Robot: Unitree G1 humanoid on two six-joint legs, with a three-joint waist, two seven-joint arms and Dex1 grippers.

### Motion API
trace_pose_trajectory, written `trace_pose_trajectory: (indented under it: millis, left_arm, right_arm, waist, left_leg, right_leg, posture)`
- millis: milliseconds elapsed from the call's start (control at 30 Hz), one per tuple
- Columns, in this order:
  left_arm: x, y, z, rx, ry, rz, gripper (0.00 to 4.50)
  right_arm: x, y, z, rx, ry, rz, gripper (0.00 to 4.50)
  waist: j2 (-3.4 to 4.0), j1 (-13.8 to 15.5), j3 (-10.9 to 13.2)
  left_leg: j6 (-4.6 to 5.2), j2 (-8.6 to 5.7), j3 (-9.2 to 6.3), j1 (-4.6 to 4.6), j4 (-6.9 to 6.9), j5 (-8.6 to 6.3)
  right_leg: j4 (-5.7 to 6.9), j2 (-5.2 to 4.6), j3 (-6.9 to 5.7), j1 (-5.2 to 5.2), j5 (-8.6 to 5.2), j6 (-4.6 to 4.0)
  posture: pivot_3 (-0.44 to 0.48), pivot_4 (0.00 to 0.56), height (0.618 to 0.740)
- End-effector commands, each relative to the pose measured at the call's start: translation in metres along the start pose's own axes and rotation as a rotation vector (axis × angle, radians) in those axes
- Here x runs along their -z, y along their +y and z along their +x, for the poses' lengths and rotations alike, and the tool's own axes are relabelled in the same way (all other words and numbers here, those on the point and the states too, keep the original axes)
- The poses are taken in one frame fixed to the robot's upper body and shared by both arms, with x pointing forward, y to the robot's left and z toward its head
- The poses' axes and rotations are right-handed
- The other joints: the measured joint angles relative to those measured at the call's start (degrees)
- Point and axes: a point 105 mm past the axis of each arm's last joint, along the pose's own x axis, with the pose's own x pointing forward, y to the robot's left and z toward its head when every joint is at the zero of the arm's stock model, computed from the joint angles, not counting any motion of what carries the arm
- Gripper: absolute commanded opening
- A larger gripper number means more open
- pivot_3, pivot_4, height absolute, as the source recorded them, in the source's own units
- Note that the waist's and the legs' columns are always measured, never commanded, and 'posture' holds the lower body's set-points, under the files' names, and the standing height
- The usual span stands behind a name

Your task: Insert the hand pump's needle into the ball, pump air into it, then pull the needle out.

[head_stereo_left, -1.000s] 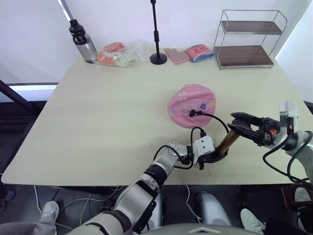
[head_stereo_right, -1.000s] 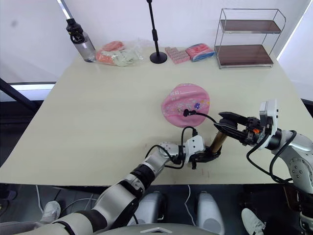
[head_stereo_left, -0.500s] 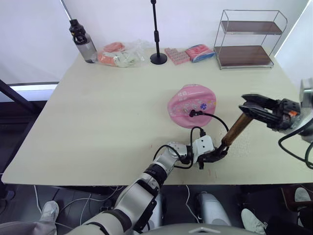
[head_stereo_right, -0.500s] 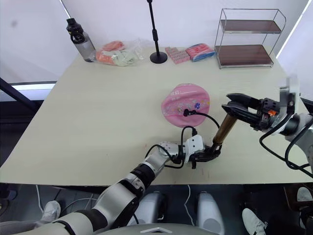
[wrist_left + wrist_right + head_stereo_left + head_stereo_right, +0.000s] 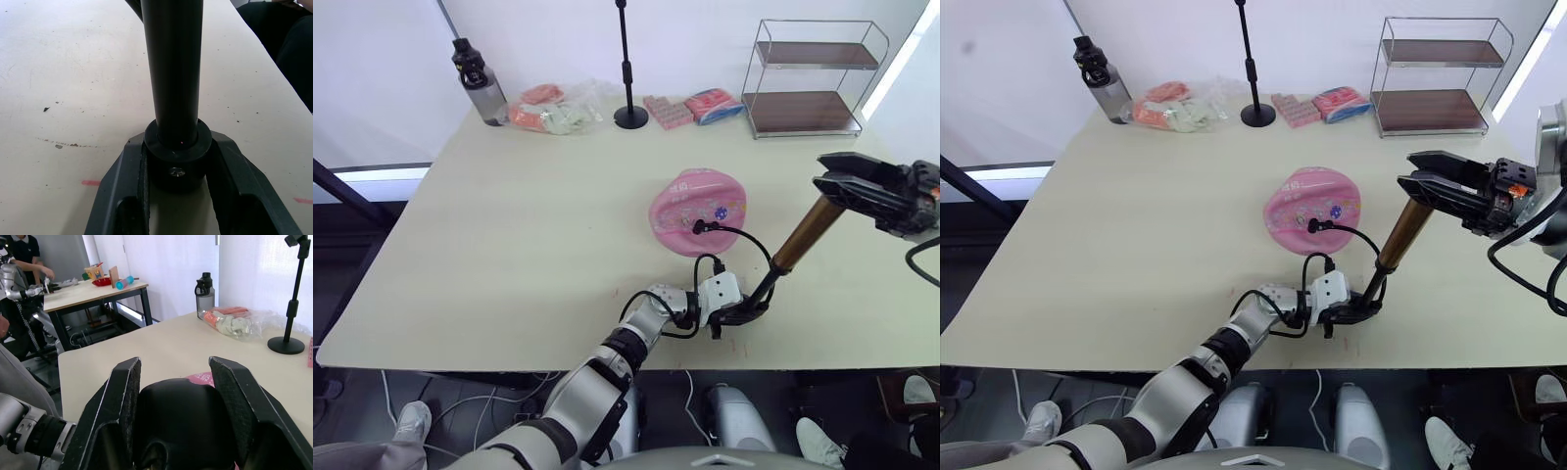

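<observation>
Beside the hand pump point(image 5: 795, 245), ball point(image 5: 697, 211), left gripper point(image 5: 740, 313) clamping foot, right gripper point(image 5: 842, 186) clamping handle

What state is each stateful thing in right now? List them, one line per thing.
hand pump: handle pulled out, foot on table.
ball: flattish, needle in.
left end effector: shut on the pump's foot.
right end effector: shut on the pump's handle.
water bottle: upright, capped.
wire shelf: empty.
</observation>
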Motion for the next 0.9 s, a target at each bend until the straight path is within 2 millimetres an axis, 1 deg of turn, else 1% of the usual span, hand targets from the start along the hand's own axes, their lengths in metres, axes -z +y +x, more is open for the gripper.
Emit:
trace_pose_trajectory:
  millis: [33,100,200,333,533,567,633,900]
  left_arm:
    - [0.029,-0.015,-0.004,0.051,0.102,-0.035,1.08]
    - [0.029,-0.015,-0.004,0.050,0.104,-0.036,1.08]
    - [0.031,-0.016,-0.005,0.046,0.101,-0.042,1.08]
    - [0.031,-0.016,-0.005,0.044,0.098,-0.041,1.08]
    - [0.029,-0.016,-0.004,0.043,0.090,-0.027,1.08]
    - [0.029,-0.016,-0.004,0.044,0.089,-0.028,1.08]
    - [0.029,-0.016,-0.004,0.045,0.090,-0.030,1.08]
    - [0.029,-0.016,-0.004,0.047,0.088,-0.037,1.08]
  right_arm:
    - [-0.043,0.006,-0.007,0.023,-0.087,-0.146,1.75]
    - [-0.043,0.006,-0.007,0.019,-0.081,-0.145,1.75]
    - [-0.037,0.005,-0.008,0.016,-0.072,-0.125,1.75]
    - [-0.022,0.005,-0.007,0.017,-0.028,-0.108,1.75]
    - [0.018,0.009,-0.002,-0.002,0.046,-0.031,1.75]
    - [0.028,0.010,-0.001,-0.006,0.059,-0.011,1.75]
    - [0.041,0.010,0.000,-0.006,0.075,0.011,1.75]
    - [0.101,0.009,-0.004,0.021,0.143,0.078,1.75]
  waist:
    - [0.01,-0.06,0.00]
    - [-0.01,0.04,0.00]
    - [0.01,0.03,0.00]
    - [0.00,0.06,-0.01]
    - [-0.10,0.01,-0.14]
    - [-0.21,-0.01,-0.25]
    - [-0.39,-0.12,-0.43]
    - [-0.57,-0.12,-0.73]
  left_leg:
    - [0.00,0.00,0.02,0.00,0.00,0.00]
    - [0.00,0.00,0.02,0.00,0.00,0.00]
    - [0.00,0.00,0.00,0.00,0.00,0.00]
    - [0.00,0.00,-0.01,0.00,0.00,0.00]
    - [0.00,0.02,-0.01,0.08,-0.03,0.00]
    - [0.00,0.02,-0.02,0.09,-0.03,0.00]
    - [0.00,0.05,-0.02,0.13,-0.04,0.00]
    - [0.00,0.06,-0.04,0.16,-0.06,0.00]
  right_leg:
    - [0.00,-0.01,0.01,0.00,0.00,0.00]
    - [0.00,-0.02,0.00,0.00,0.00,0.00]
    - [0.00,-0.02,-0.02,0.00,0.00,0.00]
    - [0.00,-0.02,-0.02,0.00,0.00,0.00]
    - [0.00,0.01,-0.03,0.05,0.00,0.00]
    - [0.00,0.02,-0.03,0.06,0.00,-0.01]
    - [0.00,0.05,-0.03,0.08,-0.01,-0.01]
    - [0.00,0.06,-0.04,0.09,-0.03,-0.04]
  posture:
    - [0.000,0.150,0.740]
    - [0.000,0.150,0.740]
    - [0.000,0.150,0.740]
    - [0.000,0.150,0.740]
    - [0.000,0.150,0.740]
    - [0.000,0.150,0.740]
    - [0.000,0.150,0.740]
    - [0.000,0.150,0.740]
